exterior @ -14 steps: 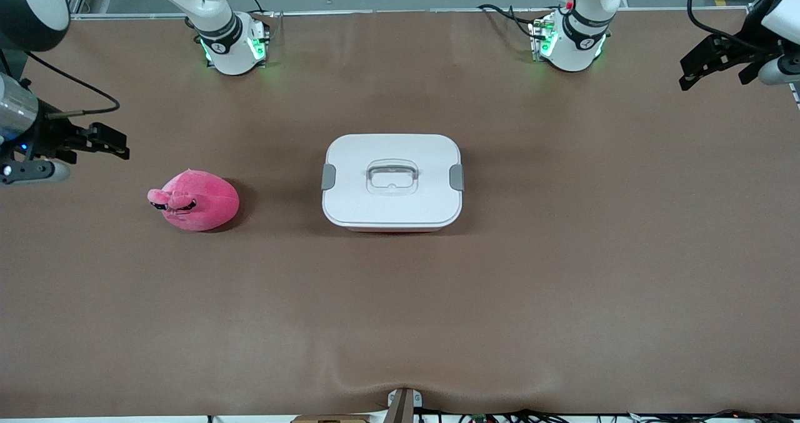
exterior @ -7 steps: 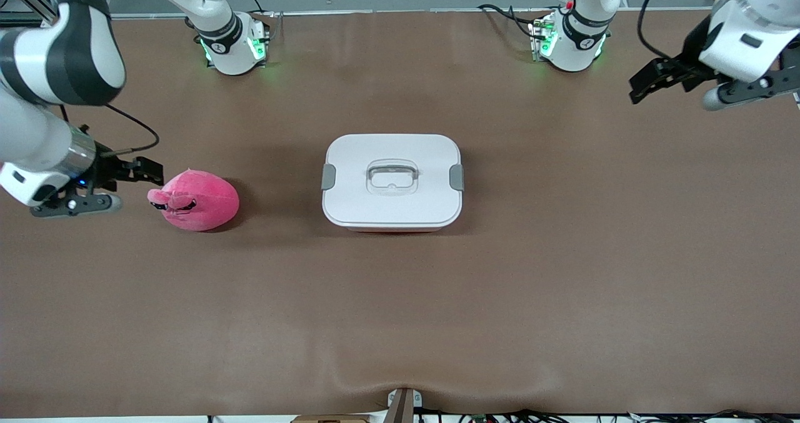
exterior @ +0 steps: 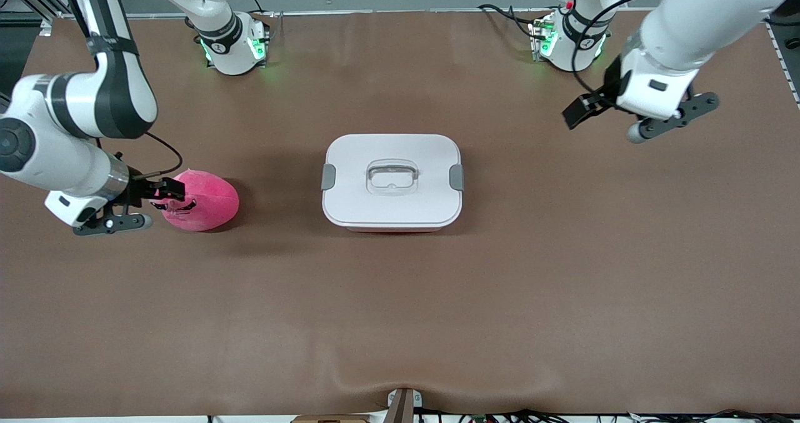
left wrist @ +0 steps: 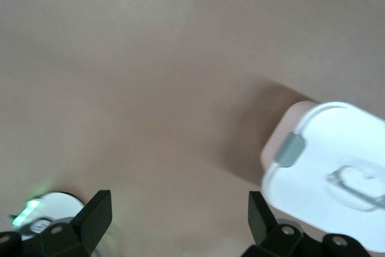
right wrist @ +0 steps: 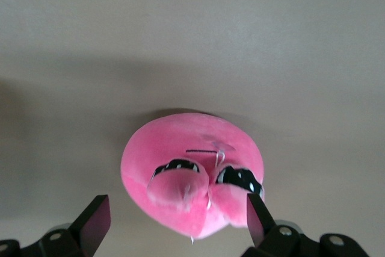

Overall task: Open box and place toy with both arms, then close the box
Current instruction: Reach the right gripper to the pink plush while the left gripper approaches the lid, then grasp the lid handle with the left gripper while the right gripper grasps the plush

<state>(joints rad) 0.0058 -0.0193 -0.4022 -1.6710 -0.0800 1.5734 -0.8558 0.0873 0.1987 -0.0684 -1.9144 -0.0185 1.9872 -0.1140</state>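
The box stands at the table's middle, its white lid on and a grey clip at each end. The left wrist view shows the box off to one side. The pink toy lies toward the right arm's end of the table. My right gripper is open above the toy's face end, and the toy's face is below the spread fingers. My left gripper hangs open over bare table toward the left arm's end, holding nothing; its fingers are spread wide.
The brown table mat stretches wide all round the box. The two arm bases stand along the edge farthest from the front camera. A bracket sits at the nearest edge.
Both arms have swung in from the table's ends. The right gripper came down toward the toy's face. The left gripper moved toward the box, lower over the table.
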